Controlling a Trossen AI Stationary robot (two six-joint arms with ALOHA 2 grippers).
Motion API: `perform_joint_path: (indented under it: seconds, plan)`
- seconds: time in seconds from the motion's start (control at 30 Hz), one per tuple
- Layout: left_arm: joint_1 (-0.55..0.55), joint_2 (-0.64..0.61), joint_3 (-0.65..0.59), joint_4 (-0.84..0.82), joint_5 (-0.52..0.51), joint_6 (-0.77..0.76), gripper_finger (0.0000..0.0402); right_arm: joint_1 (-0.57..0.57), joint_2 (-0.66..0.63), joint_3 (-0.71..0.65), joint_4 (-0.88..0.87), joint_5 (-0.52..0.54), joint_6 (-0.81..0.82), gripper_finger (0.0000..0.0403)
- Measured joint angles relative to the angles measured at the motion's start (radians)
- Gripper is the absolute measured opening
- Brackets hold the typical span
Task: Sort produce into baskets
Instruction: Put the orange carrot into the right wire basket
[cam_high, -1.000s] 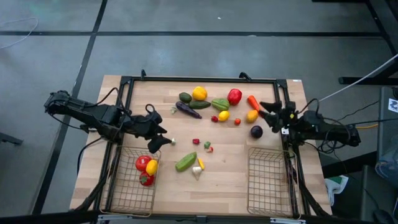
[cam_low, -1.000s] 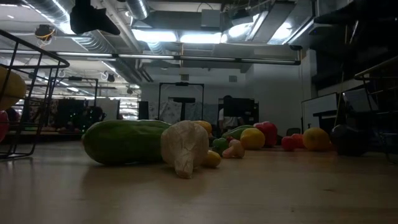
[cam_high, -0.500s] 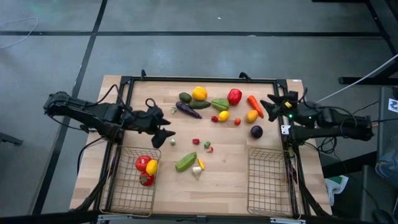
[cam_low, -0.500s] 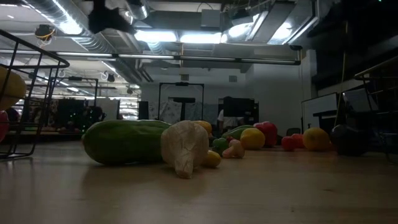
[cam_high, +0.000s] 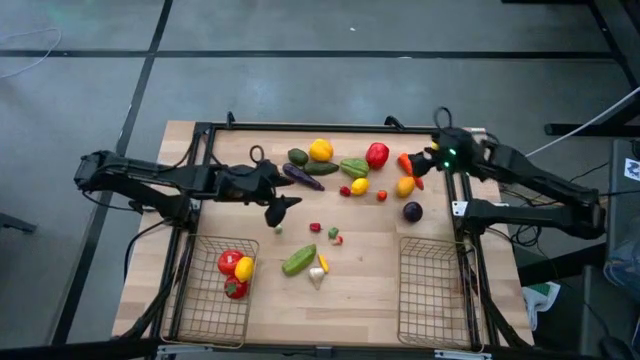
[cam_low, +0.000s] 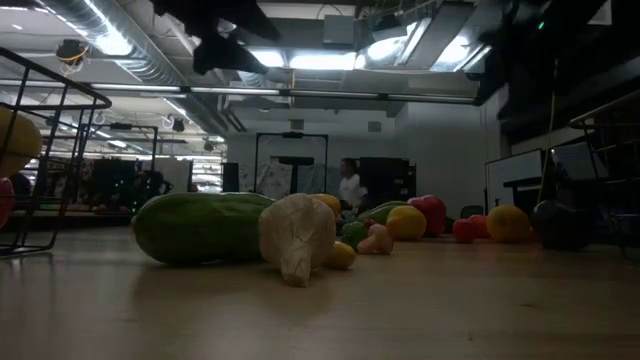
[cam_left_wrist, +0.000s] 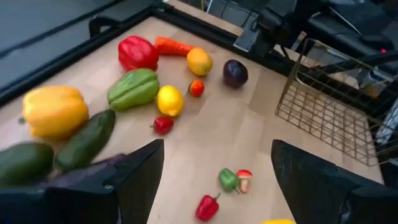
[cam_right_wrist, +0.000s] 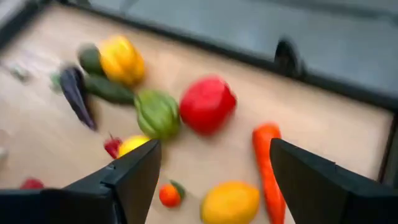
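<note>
Produce lies across the bench (cam_high: 370, 280), some already in the left basket (cam_high: 213, 300); the right basket (cam_high: 432, 292) holds none. Both grippers hover empty, fingers apart: left gripper (cam_high: 280, 205) near the purple eggplant (cam_high: 302, 177), right gripper (cam_high: 425, 160) over the carrot (cam_high: 408, 165). Only the low view shows a person (cam_low: 349, 187) behind.

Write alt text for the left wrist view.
The open left gripper hovers over a wooden table scattered with toy produce: a red pepper, a yellow pepper, a lemon and a purple plum. An empty wire basket sits beyond.
</note>
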Motion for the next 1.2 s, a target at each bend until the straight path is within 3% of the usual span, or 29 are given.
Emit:
perform_joint_path:
  seconds: [0.2, 0.33, 0.77, 1.2]
  plan:
    - [0.002, 0.048, 0.0, 0.161, 0.001, 0.092, 0.0292, -0.199, 0.176, 0.0, -0.025, -0.185, -0.099, 0.0296]
    - [0.002, 0.057, 0.0, 0.166, 0.001, 0.094, 0.0292, -0.282, 0.299, 0.0, -0.015, -0.25, -0.11, 0.0296]
    - [-0.002, 0.071, 0.0, 0.148, 0.001, 0.083, 0.0292, -0.356, 0.574, 0.0, 0.04, -0.259, -0.212, 0.0296]
    - [-0.002, 0.071, 0.0, 0.148, 0.001, 0.081, 0.0292, -0.356, 0.62, 0.0, 0.095, -0.171, -0.184, 0.0296]
